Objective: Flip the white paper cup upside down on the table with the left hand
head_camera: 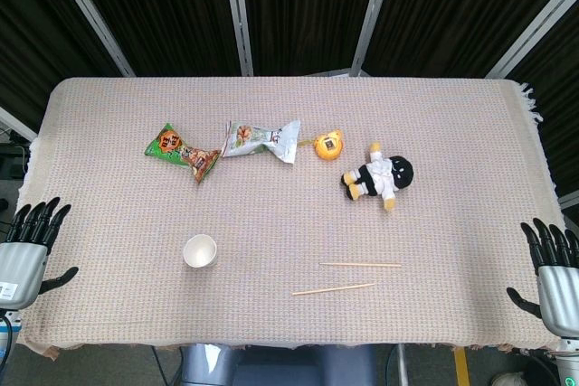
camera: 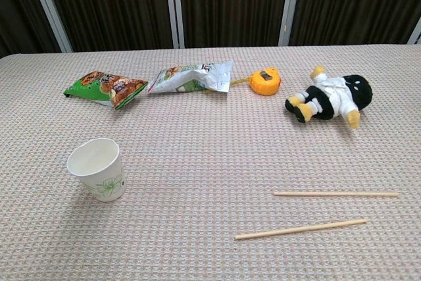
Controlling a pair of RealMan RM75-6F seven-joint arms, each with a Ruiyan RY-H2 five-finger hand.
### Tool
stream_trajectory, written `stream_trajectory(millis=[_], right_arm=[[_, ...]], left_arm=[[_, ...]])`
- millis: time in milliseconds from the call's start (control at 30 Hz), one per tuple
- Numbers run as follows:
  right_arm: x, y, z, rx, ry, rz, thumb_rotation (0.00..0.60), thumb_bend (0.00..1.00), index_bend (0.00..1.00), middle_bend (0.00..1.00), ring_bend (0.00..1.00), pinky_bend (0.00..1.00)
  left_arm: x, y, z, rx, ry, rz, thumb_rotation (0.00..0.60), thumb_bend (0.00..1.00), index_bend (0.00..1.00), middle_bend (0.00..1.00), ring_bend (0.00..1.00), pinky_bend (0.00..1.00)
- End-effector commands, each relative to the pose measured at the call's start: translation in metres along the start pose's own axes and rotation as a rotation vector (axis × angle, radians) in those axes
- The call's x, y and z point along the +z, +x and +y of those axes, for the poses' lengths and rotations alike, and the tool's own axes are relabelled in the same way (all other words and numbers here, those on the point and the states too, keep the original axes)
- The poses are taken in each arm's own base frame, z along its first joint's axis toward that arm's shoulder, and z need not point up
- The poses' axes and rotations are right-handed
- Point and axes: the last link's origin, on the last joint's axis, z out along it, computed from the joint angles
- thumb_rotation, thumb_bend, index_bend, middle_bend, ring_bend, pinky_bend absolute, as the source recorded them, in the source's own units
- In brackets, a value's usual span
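The white paper cup (head_camera: 200, 250) stands upright, mouth up, on the near left part of the cloth; the chest view shows the cup (camera: 98, 169) with a faint green print on its side. My left hand (head_camera: 29, 246) hovers at the table's left edge, well left of the cup, fingers spread and holding nothing. My right hand (head_camera: 554, 268) sits at the right edge, also spread and empty. Neither hand appears in the chest view.
A green snack bag (head_camera: 181, 152), a white snack bag (head_camera: 261, 139), an orange tape measure (head_camera: 328, 145) and a black-and-white plush doll (head_camera: 380, 176) lie across the middle. Two wooden chopsticks (head_camera: 348, 277) lie near the front, right of the cup.
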Motion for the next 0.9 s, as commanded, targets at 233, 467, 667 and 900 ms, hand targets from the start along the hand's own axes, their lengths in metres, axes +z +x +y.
stream_trajectory(millis=[233,467,667,900], right_arm=[[0.0,0.001,0.0,0.003,-0.001,0.005,0.6,0.06,0.0,0.0,0.0,0.0],[0.001,0.003,0.001,0.01,-0.008,0.01,0.6,0.06,0.0,0.0,0.0,0.0],[0.0,0.004,0.001,0.012,-0.007,0.006,0.6,0.06,0.0,0.0,0.0,0.0],[0.0,0.005,0.002,0.02,-0.008,0.008,0.6,0.06,0.0,0.0,0.0,0.0]], left_arm=[[0.0,-0.003,0.003,-0.002,-0.011,-0.015,0.6,0.0,0.0,0.0,0.0,0.0],[0.003,-0.007,0.012,-0.003,-0.053,-0.05,0.6,0.0,0.0,0.0,0.0,0.0],[0.016,-0.012,0.035,0.016,-0.145,-0.122,0.6,0.0,0.0,0.0,0.0,0.0],[0.04,-0.019,0.07,0.029,-0.239,-0.179,0.6,0.0,0.0,0.0,0.0,0.0]])
